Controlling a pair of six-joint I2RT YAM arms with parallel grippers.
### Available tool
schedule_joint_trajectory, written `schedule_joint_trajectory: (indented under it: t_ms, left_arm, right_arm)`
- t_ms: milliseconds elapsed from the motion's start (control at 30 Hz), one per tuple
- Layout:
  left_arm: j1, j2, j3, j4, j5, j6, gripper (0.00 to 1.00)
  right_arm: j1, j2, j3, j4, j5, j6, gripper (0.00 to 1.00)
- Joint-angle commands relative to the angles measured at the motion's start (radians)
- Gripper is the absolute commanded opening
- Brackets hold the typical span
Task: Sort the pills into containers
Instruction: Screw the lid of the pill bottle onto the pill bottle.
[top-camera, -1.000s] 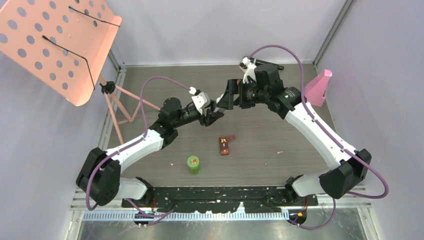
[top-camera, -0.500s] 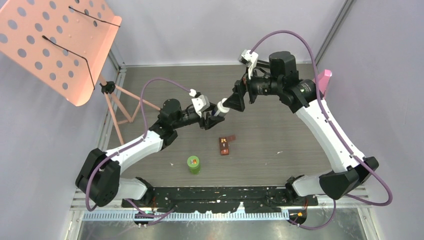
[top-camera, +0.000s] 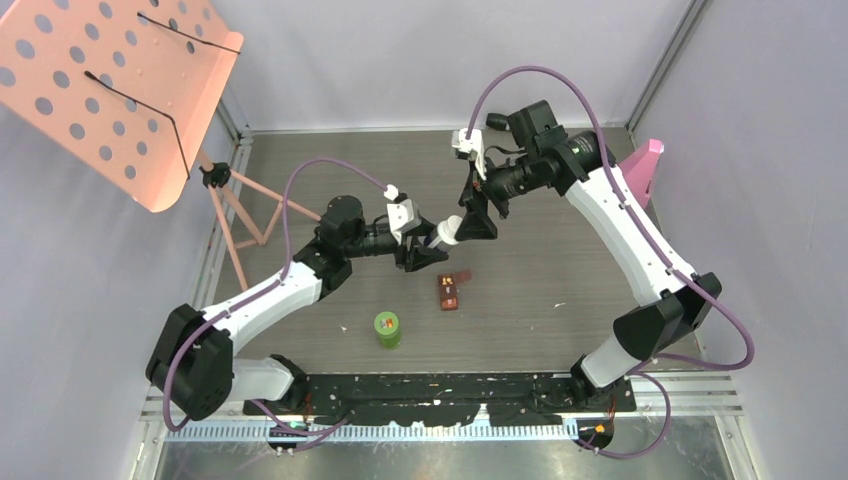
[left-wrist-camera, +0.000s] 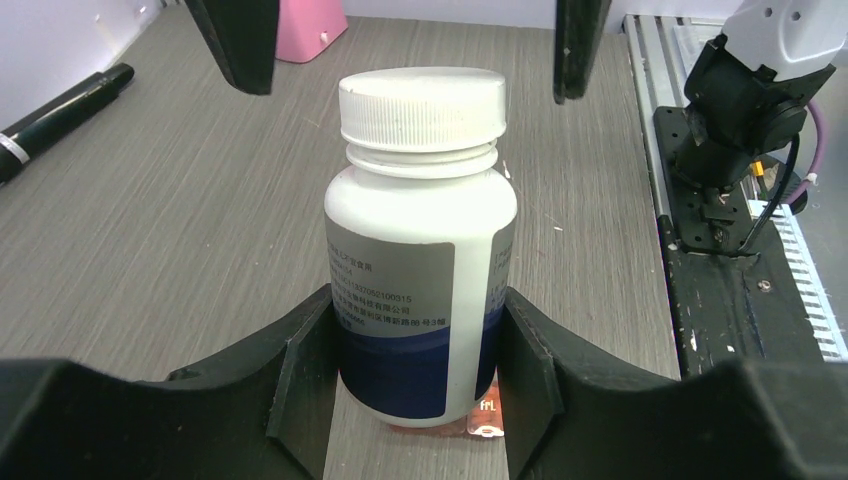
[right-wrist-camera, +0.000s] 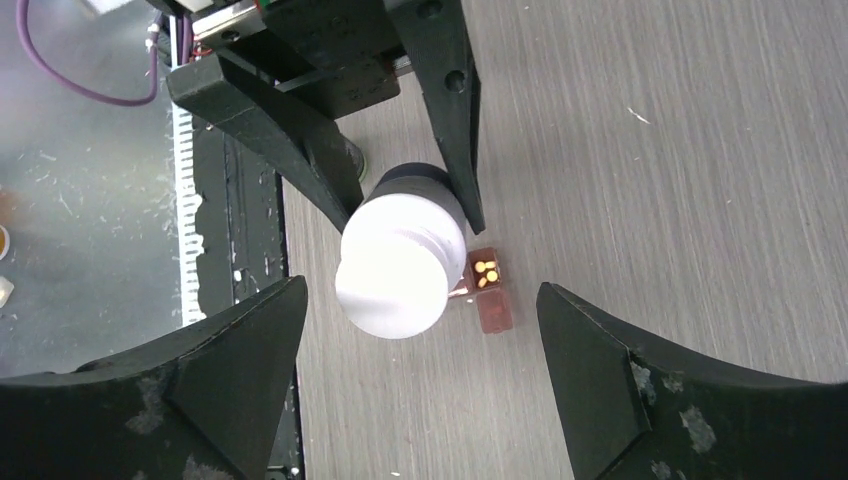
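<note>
My left gripper (left-wrist-camera: 415, 350) is shut on the lower body of a white bottle (left-wrist-camera: 420, 250) with a white screw cap (left-wrist-camera: 421, 110), and holds it tilted above the table. Under the bottle lies the small brown case (right-wrist-camera: 492, 305), one open compartment showing yellow pills (right-wrist-camera: 486, 270). My right gripper (right-wrist-camera: 420, 350) is open and hovers over the cap (right-wrist-camera: 400, 275), one finger (left-wrist-camera: 240, 45) on each side, not touching it. In the top view the bottle (top-camera: 447, 232) hangs between both grippers, with the case (top-camera: 452, 290) and the green-lidded bottle (top-camera: 387, 328) nearer the arm bases.
A pink perforated music stand (top-camera: 120, 90) rises at the far left on tripod legs (top-camera: 240, 215). A pink object (top-camera: 637, 175) stands at the far right edge. A long black object (left-wrist-camera: 60, 105) lies at the back of the table.
My right arm has turned its open gripper over the bottle's cap. My left gripper has shifted slightly nearer, still holding the bottle.
</note>
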Motion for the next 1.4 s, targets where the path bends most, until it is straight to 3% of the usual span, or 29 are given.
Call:
schedule_joint_trajectory:
  t_ms: [0, 100, 367, 667, 867, 967, 1200, 1267, 1367]
  left_arm:
    - [-0.003, -0.031, 0.051, 0.001, 0.045, 0.021, 0.00]
    - [-0.002, -0.032, 0.056, -0.003, 0.053, 0.022, 0.00]
    - [-0.003, -0.030, 0.068, -0.003, 0.054, 0.014, 0.00]
    - [0.000, -0.028, 0.072, 0.084, -0.032, -0.046, 0.00]
    - [0.000, -0.021, 0.058, 0.153, -0.119, -0.086, 0.00]
    - [0.000, -0.016, 0.056, 0.166, -0.142, -0.088, 0.00]
    - [-0.001, 0.002, 0.064, 0.172, -0.157, -0.065, 0.00]
    - [0.000, 0.002, 0.061, 0.166, -0.149, -0.048, 0.00]
    - [0.000, 0.003, 0.054, 0.152, -0.145, -0.039, 0.00]
  right_arm:
    - [0.021, -0.021, 0.024, -0.057, -0.022, -0.066, 0.93]
    - [0.024, -0.022, 0.011, -0.043, -0.019, -0.058, 0.91]
    - [0.034, 0.013, 0.019, -0.014, -0.023, -0.036, 0.69]
    - [0.068, 0.007, -0.039, 0.072, 0.031, 0.041, 0.55]
    - [0.078, -0.047, -0.152, 0.276, 0.091, 0.276, 0.25]
    - [0.096, -0.068, -0.208, 0.359, 0.140, 0.429, 0.17]
    - [0.154, -0.042, -0.219, 0.354, 0.234, 0.692, 0.16]
    - [0.158, -0.022, -0.194, 0.316, 0.266, 0.731, 0.25]
    - [0.158, -0.029, -0.175, 0.305, 0.348, 0.763, 0.53]
